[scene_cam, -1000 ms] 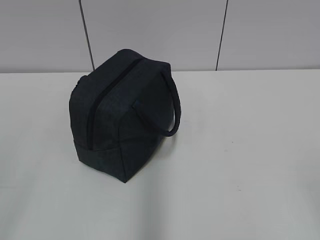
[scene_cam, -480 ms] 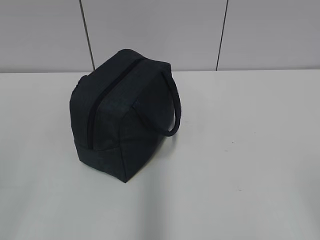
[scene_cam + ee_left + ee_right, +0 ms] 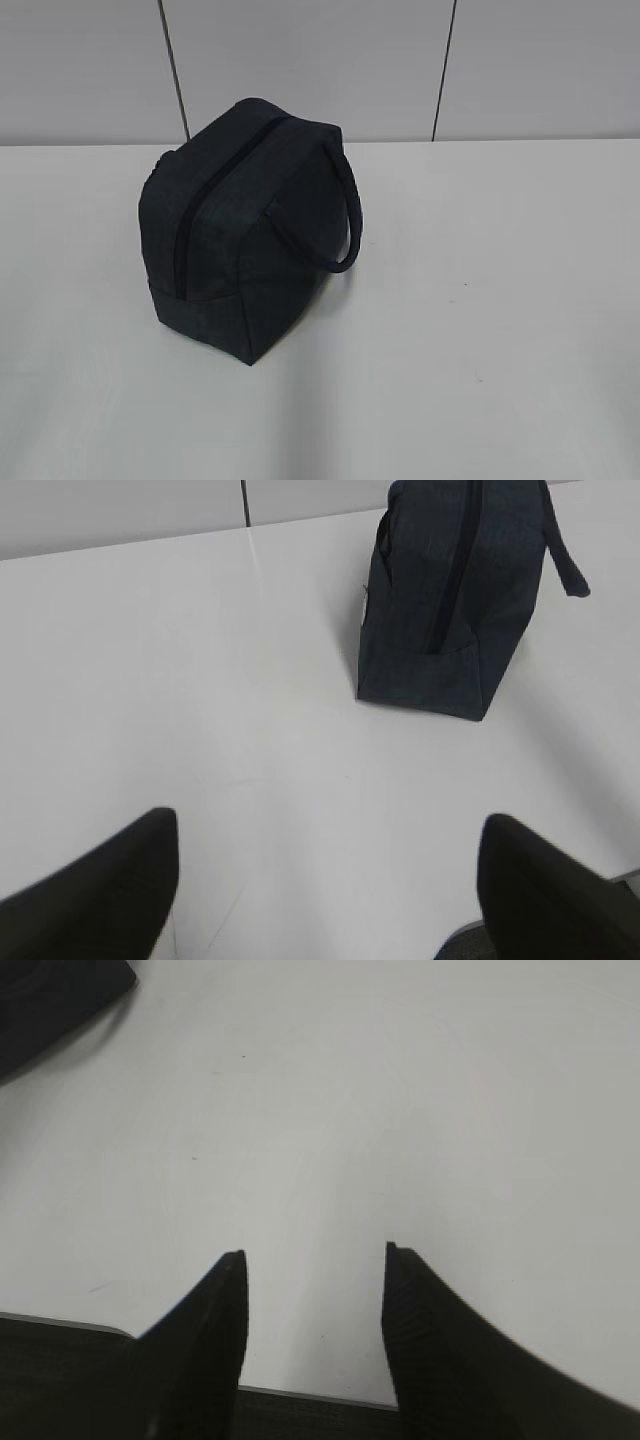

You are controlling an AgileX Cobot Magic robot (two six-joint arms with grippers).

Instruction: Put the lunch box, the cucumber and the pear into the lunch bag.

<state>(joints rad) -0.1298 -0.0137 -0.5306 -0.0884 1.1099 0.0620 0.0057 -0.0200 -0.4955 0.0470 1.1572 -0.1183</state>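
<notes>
The dark navy lunch bag (image 3: 245, 225) stands zipped shut on the white table, left of centre, one strap handle looping off its right side. The left wrist view has the lunch bag (image 3: 450, 590) at the upper right, well ahead of my left gripper (image 3: 330, 825), which is open wide over bare table. My right gripper (image 3: 315, 1252) is open too, nothing between its fingers, with only a corner of the lunch bag (image 3: 55, 995) at the upper left. Neither gripper appears in the exterior view. The lunch box, the cucumber and the pear are out of view.
The white table (image 3: 480, 330) runs back to a grey panelled wall (image 3: 320, 60). The table's near edge (image 3: 300, 1392) lies just under my right gripper.
</notes>
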